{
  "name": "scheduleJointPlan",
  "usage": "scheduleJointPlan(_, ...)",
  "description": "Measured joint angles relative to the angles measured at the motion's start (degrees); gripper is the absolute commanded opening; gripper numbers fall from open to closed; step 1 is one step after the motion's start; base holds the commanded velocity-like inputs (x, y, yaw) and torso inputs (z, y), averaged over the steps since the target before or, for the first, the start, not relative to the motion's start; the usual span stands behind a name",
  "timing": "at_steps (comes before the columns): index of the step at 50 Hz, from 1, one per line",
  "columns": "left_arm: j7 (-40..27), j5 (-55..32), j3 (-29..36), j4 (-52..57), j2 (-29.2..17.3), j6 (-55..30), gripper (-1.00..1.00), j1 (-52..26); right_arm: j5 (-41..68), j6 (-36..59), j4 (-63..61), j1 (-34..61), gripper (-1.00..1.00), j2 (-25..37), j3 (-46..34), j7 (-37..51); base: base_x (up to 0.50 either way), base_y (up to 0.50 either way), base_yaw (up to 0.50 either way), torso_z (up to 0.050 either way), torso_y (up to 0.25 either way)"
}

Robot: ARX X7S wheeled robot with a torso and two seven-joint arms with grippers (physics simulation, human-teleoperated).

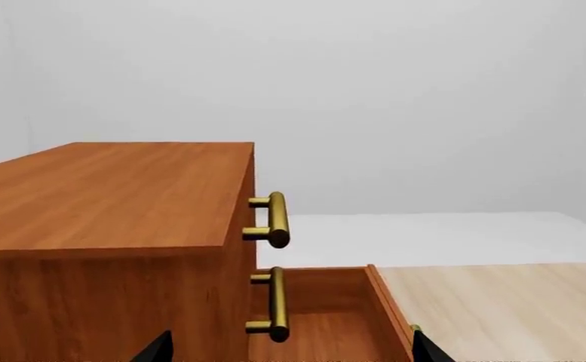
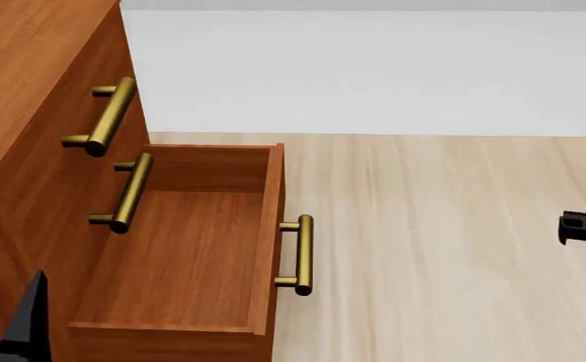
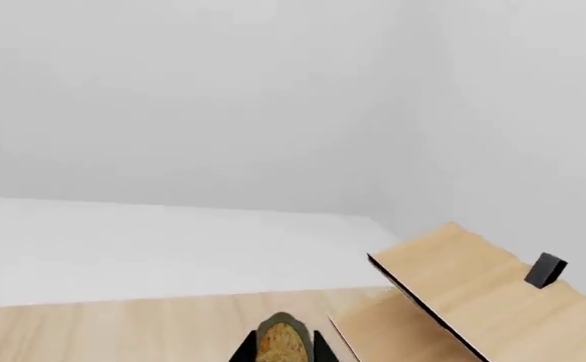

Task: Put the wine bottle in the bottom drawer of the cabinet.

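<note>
Bottom drawer (image 2: 187, 249) stands pulled out of the cabinet (image 2: 31, 90), empty. Right gripper (image 3: 284, 354) seems clamped on the wine bottle (image 3: 283, 343) — only its cork shows. Left gripper (image 1: 287, 354) beside the cabinet, jaws apart. Risk — bottle clipping the drawer front or slipping.

The cabinet (image 2: 31, 90) is reddish-brown wood with a fine straight grain and a smooth, satin face, and the bottom drawer (image 2: 187, 249) shows the same wood on its floor and walls. The brass bar handles (image 2: 298, 255) look like polished metal, catching a soft shine along their round bars. The tabletop (image 2: 443, 249) is pale wood with faint lengthwise grain, matt and smooth.
</note>
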Motion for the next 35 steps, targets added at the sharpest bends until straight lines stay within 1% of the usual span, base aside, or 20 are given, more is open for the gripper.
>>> scheduleJointPlan(13, 0.1, 0.2, -0.1, -0.3, 0.3, 0.1, 1.00, 0.5, -1.2, 10.8, 0.2, 14.4, -1.00, -5.3, -3.5, -3.6, 0.00, 0.00, 0.00, 0.000, 0.000)
scheduleJointPlan(35, 0.3, 0.4, -0.1, -0.7, 0.6, -0.1, 1.00, 1.1, -1.7, 21.9, 6.9, 32.7, -1.00, -16.6, -8.7, -10.9, 0.00, 0.00, 0.00, 0.000, 0.001)
